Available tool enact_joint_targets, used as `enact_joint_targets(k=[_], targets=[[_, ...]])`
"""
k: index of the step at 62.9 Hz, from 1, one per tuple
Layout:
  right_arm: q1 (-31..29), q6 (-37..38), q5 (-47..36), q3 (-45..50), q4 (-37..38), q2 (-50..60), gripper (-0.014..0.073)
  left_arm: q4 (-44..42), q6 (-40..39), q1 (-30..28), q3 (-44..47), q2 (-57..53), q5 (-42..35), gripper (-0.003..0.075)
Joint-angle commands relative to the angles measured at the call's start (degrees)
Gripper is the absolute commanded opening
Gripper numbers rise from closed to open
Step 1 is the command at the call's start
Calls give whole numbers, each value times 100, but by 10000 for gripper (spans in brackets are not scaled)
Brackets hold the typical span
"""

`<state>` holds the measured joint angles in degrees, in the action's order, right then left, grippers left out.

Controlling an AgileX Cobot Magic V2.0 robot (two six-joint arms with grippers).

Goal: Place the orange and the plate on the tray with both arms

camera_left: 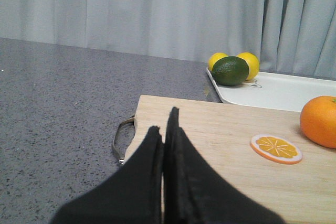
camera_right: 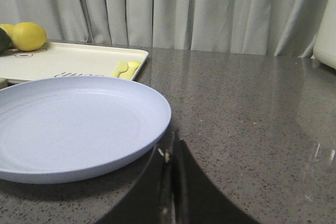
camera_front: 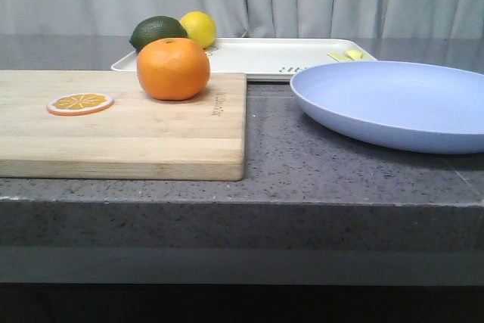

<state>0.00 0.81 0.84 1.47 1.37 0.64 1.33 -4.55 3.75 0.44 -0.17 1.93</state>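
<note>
Nearest, the left gripper [camera_left: 164,129] hangs low over the near end of the board [camera_front: 121,122], its black fingers pressed together on nothing; the right gripper [camera_right: 170,153] is likewise closed, just beside the plate's [camera_front: 393,104] rim. Neither arm shows in the front view. The plate lies on the grey table [camera_front: 302,164], cut off at the right edge there. On the board sit a thin orange slice [camera_front: 80,103] and, farther back, the orange [camera_front: 173,68], partly cropped in the left wrist view. Behind lies the tray [camera_front: 257,57], its dark print too small to read, carrying a lime [camera_front: 156,32] and a lemon [camera_front: 199,28]; a second lemon [camera_left: 216,59] peeks out behind the lime.
</note>
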Motion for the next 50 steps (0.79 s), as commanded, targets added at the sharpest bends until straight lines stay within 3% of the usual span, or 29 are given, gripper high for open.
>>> enact_joint_targets(k=[1, 12, 23, 35, 50], targets=[[-17, -12, -477, -132, -33, 99, -67, 39, -44, -19, 153, -111, -476, -20], [-17, -12, -533, -168, -33, 99, -67, 64, -44, -19, 112, -111, -815, -20], [-17, -12, -123, -823, -38, 99, -67, 130, -44, -19, -638, -97, -486, -20], [-17, -12, 715, -1979, -38, -127, -67, 117, -10, -19, -2017, 144, 477, -20], [-17, -12, 1439, -3241, -38, -1241, -67, -184, 18, -19, -3541, 1241, 1900, -20]])
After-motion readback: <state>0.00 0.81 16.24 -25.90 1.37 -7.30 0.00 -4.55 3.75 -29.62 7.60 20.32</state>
